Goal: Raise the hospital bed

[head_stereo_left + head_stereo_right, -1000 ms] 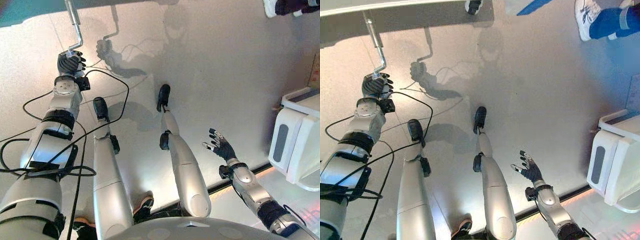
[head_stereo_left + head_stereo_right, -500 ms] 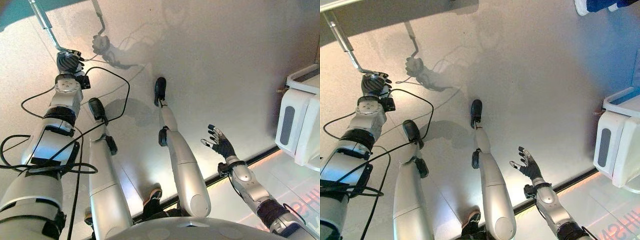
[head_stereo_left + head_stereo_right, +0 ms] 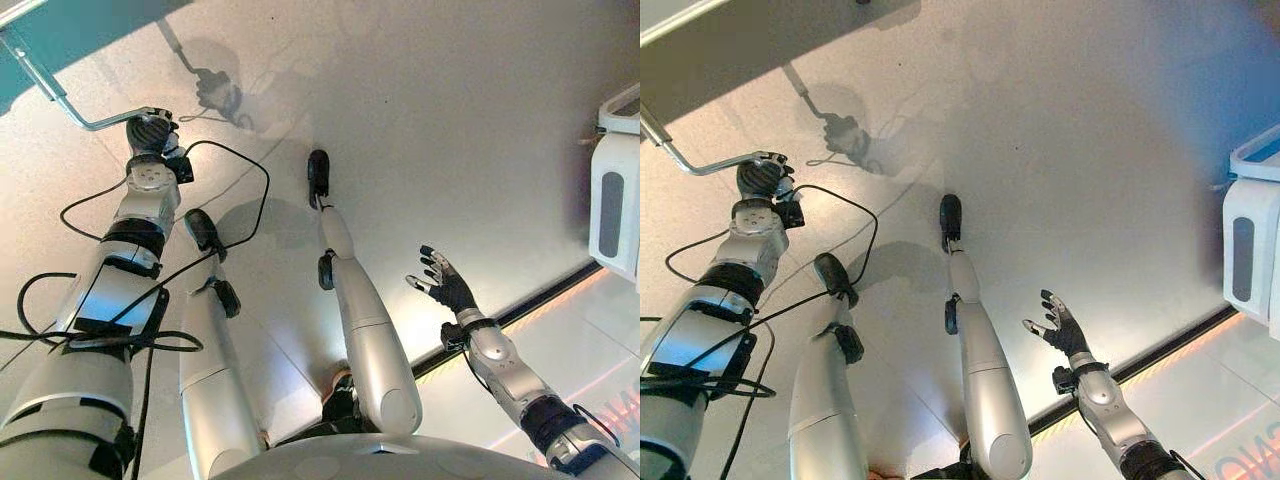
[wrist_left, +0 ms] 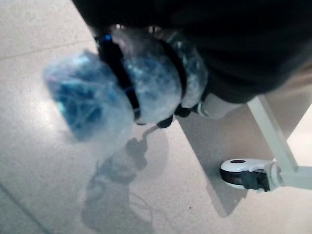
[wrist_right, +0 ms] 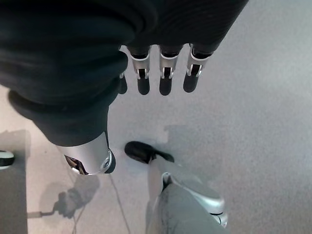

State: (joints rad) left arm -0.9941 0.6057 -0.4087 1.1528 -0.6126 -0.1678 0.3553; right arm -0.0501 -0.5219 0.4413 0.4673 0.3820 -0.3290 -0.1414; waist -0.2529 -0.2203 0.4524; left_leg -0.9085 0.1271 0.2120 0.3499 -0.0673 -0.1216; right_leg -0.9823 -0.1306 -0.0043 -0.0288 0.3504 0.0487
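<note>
Left hand point(image 3: 147, 132) reaches out low, fingers curled tight round end grip of crank point(image 3: 95, 118). Crank is bent steel rod running away from hand up under bed point(image 3: 70, 25) edge. Bed caster point(image 4: 243, 174) stands on floor just beyond hand. Right hand point(image 3: 444, 289) hangs off to other side, well apart, fingers spread, holding nothing. Judgement: crank rigid, smooth metal, likely stiff to turn under bed's weight; hold at offset end grip, wrap fully, or it slips.
</note>
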